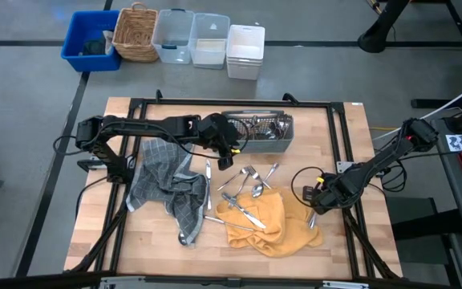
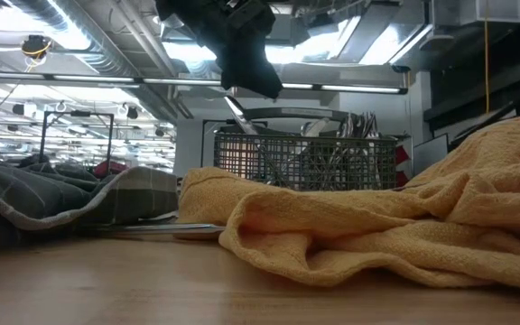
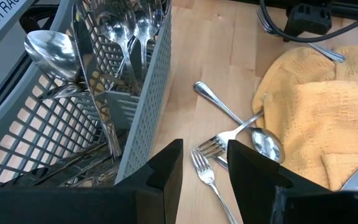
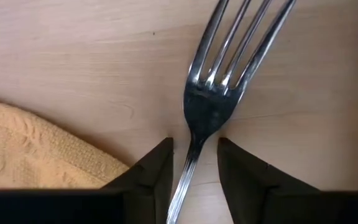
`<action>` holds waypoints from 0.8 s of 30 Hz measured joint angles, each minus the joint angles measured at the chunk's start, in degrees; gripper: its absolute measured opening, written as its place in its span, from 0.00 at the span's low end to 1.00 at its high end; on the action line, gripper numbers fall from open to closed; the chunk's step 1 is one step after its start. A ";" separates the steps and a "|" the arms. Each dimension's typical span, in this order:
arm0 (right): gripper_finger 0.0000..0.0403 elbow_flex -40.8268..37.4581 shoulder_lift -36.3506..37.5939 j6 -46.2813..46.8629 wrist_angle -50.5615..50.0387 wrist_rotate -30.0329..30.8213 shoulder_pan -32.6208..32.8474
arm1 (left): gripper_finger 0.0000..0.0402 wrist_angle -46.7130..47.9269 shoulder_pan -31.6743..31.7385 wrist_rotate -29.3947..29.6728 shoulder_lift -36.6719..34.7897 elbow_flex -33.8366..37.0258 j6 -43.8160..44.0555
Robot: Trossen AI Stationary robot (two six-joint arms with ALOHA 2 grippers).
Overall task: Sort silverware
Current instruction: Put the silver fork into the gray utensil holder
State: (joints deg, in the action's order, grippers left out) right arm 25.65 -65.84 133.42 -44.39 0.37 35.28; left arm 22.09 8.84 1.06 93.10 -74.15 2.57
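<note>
Right gripper [image 4: 193,163] straddles a fork [image 4: 213,102] on the table – fingers unclenched (left gripper [image 3: 204,168] likewise, beside the caddy [image 3: 138,106]).

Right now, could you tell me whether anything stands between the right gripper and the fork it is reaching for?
Nothing visible does. The right gripper already straddles the fork on bare wood, its fingers either side of the handle. The yellow towel lies beside it, not across it.

L end effector [image 3: 204,171] hovers w/ fingers apart; R end effector [image 4: 194,162] low, fingers parted.
</note>
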 joint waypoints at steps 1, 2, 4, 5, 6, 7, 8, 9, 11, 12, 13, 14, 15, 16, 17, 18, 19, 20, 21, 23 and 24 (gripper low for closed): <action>0.28 0.00 -0.02 -0.34 -0.01 -0.02 0.00 | 0.28 0.00 0.00 0.00 0.00 0.00 -0.02; 0.26 -0.02 -0.02 -0.61 0.01 -0.02 0.00 | 0.28 0.00 0.00 0.00 0.00 0.00 -0.02; 0.20 -0.05 -0.04 -1.49 0.32 0.10 0.00 | 0.28 0.00 0.00 0.00 0.00 0.00 -0.02; 0.16 -0.05 -0.04 -1.62 0.40 0.22 0.00 | 0.28 -0.02 0.00 0.00 0.00 0.00 -0.02; 0.13 -0.05 -0.04 -1.65 0.47 0.48 -0.01 | 0.28 -0.02 0.02 0.00 0.00 0.00 0.00; 0.10 -0.05 -0.04 -1.68 0.53 0.72 -0.02 | 0.28 -0.02 0.02 0.00 0.00 0.00 0.00; 0.07 -0.05 -0.04 -1.83 0.63 1.19 -0.02 | 0.28 -0.01 0.02 0.00 0.00 0.00 0.00; 0.04 -0.05 -0.04 -2.13 0.64 1.78 0.00 | 0.28 0.00 0.01 0.00 0.00 0.00 0.00; 0.03 -0.05 -0.07 -3.07 0.76 3.09 0.03 | 0.28 -0.02 0.02 0.00 0.00 0.00 0.00; 0.03 -0.05 -0.07 -3.19 0.85 3.76 0.05 | 0.28 -0.02 0.02 0.00 0.00 0.00 0.00; 0.04 -0.07 -0.11 -3.22 0.94 4.34 0.07 | 0.28 -0.02 0.02 0.00 0.00 0.00 0.00; 0.06 -0.07 -0.11 -3.23 1.06 4.91 0.07 | 0.28 -0.01 0.02 0.00 0.00 0.00 0.00; 0.06 -0.07 0.05 -3.27 1.14 5.59 0.07 | 0.28 -0.02 0.02 0.00 0.00 0.00 0.00; 0.07 -0.07 0.11 -3.37 1.23 6.25 0.07 | 0.28 -0.02 0.02 0.00 0.00 0.00 0.00; 0.06 -0.07 0.11 -3.56 1.33 7.47 0.05 | 0.28 -0.02 0.02 0.00 0.00 0.00 0.00; 0.06 0.02 0.26 -3.93 1.24 8.88 0.02 | 0.28 -0.02 0.02 0.00 0.00 0.00 0.00; 0.05 0.30 0.37 -4.58 0.78 10.89 0.00 | 0.28 -0.02 0.02 0.00 0.00 0.00 0.00; 0.04 0.60 0.45 -5.01 0.38 13.58 -0.03 | 0.28 -0.03 0.03 0.00 0.00 0.00 0.00; 0.03 1.11 0.73 -5.25 -0.16 16.03 -0.11 | 0.28 -0.05 0.08 0.00 0.00 0.00 0.00; 0.02 2.09 1.43 -6.22 -0.49 21.38 -0.11 | 0.28 -0.17 0.29 0.00 0.00 0.00 0.25; 0.02 2.50 1.99 -6.33 -0.87 23.52 -0.10 | 0.28 -0.24 0.45 0.00 0.00 0.00 0.52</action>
State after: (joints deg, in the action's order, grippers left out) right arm 28.15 -63.86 127.09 -45.26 23.89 35.18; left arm 21.85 9.29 1.06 93.10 -74.15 3.09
